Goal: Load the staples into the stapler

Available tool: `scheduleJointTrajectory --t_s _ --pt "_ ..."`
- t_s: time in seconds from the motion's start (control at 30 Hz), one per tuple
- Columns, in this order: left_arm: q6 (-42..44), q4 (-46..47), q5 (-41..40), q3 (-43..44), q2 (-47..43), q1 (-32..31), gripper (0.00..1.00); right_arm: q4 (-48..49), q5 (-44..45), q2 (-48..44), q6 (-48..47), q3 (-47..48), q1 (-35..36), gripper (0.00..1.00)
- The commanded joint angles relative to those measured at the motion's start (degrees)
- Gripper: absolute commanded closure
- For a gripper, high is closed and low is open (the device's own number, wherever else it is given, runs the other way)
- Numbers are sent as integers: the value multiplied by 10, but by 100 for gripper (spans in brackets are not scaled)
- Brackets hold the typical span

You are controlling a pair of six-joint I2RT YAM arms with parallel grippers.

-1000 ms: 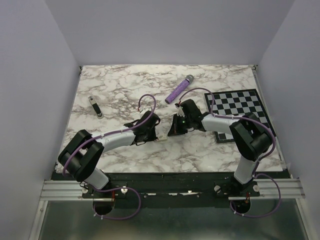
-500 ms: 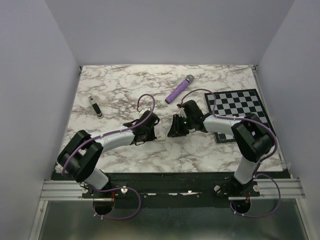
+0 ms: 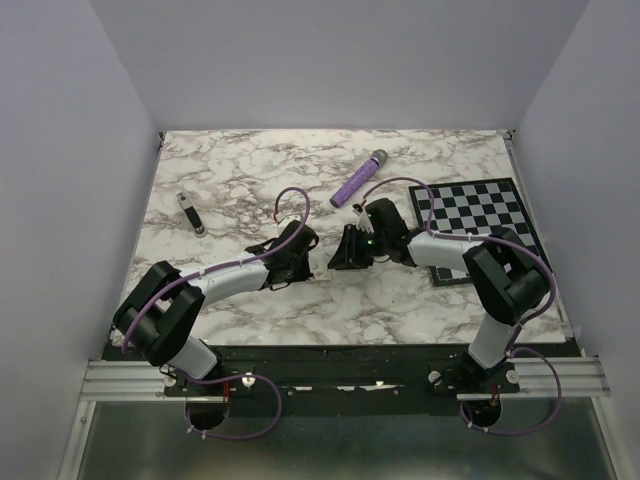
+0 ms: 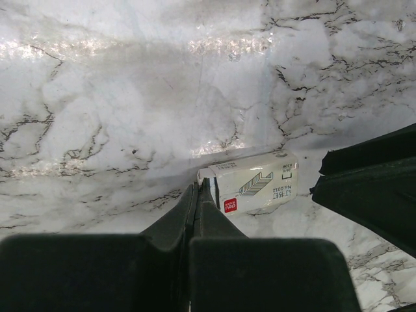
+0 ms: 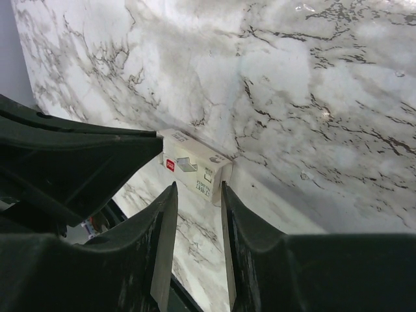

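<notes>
Right jaws have half-opened by the staple box (image 5: 194, 170); shut left jaws touch it.

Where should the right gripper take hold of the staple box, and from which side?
Grip the staple box across its two long sides at the free end facing the right gripper, coming straight on. The box lies flat and oblong, that end points between the open fingers, and the shut left gripper sits at the other end.
</notes>
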Motion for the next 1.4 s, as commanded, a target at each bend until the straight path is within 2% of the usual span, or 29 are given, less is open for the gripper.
scheduleJointTrajectory --t_s 0.0,0.4,0.6,0.7,0.83,0.93,1.37 --pt "-1 5 1 0 -7 2 100 38 -39 27 20 -9 -2 59" --pt "-6 14 8 -4 -6 2 100 60 -72 60 30 -5 -2 59" --pt "-9 18 11 -6 -6 2 100 81 -91 73 40 -6 -2 66" --pt "-10 20 13 -7 -6 2 100 92 -97 74 46 -9 -2 72" --pt "-10 19 12 -11 -8 2 100 92 -96 69 49 -14 -4 91" --pt "-10 22 12 -15 -8 3 100 95 -98 67 49 -19 -9 99" --pt "-10 33 37 -19 -13 16 100 83 -99 47 25 -40 -40 99"
